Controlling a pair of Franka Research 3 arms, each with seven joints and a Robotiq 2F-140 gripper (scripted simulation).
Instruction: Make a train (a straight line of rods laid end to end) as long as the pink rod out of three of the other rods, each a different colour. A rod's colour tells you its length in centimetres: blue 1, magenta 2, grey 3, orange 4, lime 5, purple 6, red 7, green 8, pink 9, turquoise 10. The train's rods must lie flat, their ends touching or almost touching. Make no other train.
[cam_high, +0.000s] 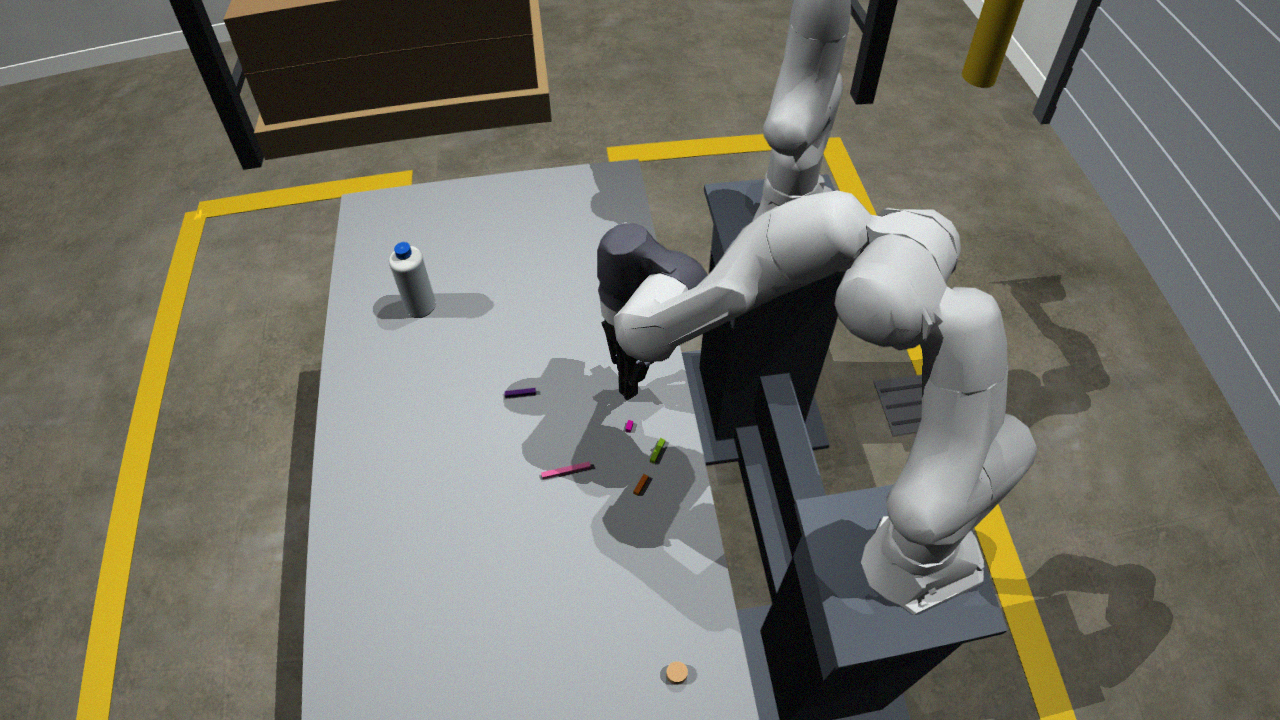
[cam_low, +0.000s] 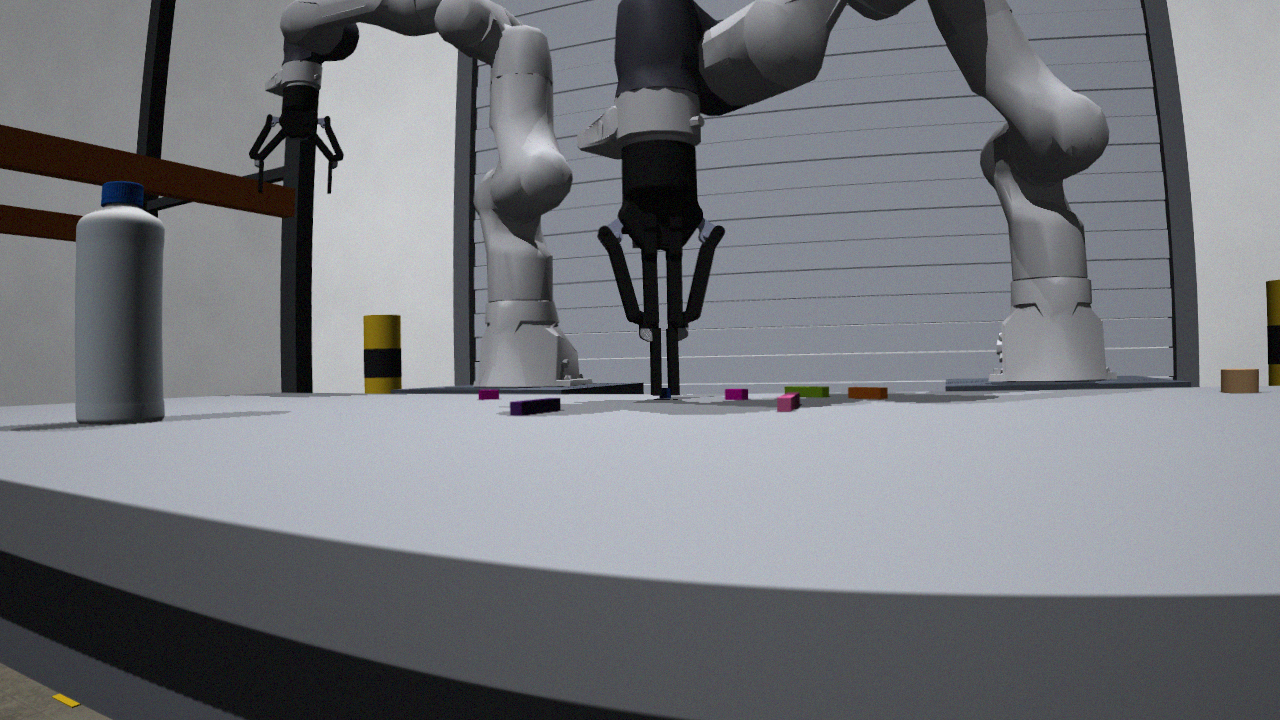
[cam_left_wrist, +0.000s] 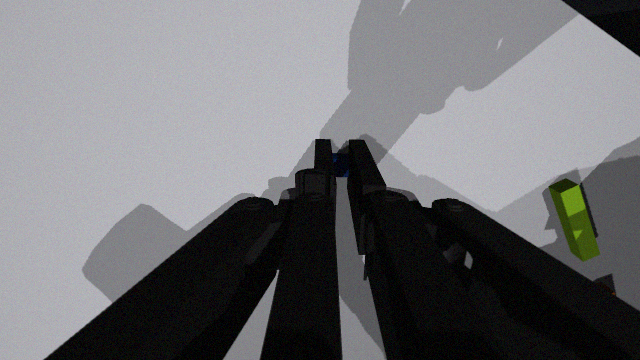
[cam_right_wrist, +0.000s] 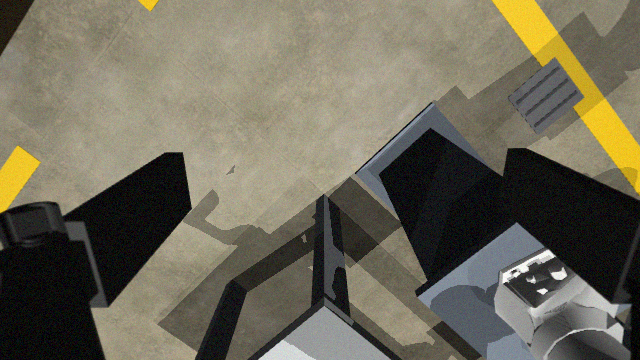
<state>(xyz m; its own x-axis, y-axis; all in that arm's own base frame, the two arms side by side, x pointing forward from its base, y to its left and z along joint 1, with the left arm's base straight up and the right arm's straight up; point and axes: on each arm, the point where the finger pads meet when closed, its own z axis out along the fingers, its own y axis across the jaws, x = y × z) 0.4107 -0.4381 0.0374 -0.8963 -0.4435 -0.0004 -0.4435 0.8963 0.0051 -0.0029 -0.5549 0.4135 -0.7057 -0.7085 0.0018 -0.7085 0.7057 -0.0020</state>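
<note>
Left arm's tool (cam_high: 628, 394) (cam_low: 664, 392) (cam_left_wrist: 340, 150) pointed down low over the bench (cam_high: 429, 555) (cam_low: 680, 501) (cam_left_wrist: 125, 90), apparently pinching a blue rod (cam_low: 665, 392) (cam_left_wrist: 341, 165), lime rod (cam_high: 657, 450) (cam_low: 806, 392) (cam_left_wrist: 573, 220) lay apart from it, right arm's tool (cam_low: 295, 189) (cam_right_wrist: 346, 175) hung spread.

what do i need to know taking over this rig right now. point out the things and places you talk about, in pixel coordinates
Left gripper (cam_high: 628, 394) (cam_low: 665, 392) (cam_left_wrist: 340, 145): shut on the blue rod (cam_left_wrist: 341, 165), low over the table.
Right gripper (cam_low: 295, 189) (cam_right_wrist: 346, 152): open, raised, holding nothing.
Rods: purple (cam_high: 520, 392) (cam_low: 535, 406), pink (cam_high: 566, 470) (cam_low: 787, 402), lime (cam_high: 657, 449) (cam_low: 806, 391) (cam_left_wrist: 575, 220), orange (cam_high: 641, 484) (cam_low: 867, 392) and two magenta (cam_high: 629, 425) (cam_low: 735, 394) (cam_low: 487, 394) lie apart.
Done: blue gripped; no train made.
Left: lay blue, one magenta and purple end to end, flat and straight; 1+2+6 matches pink's 9.
</note>
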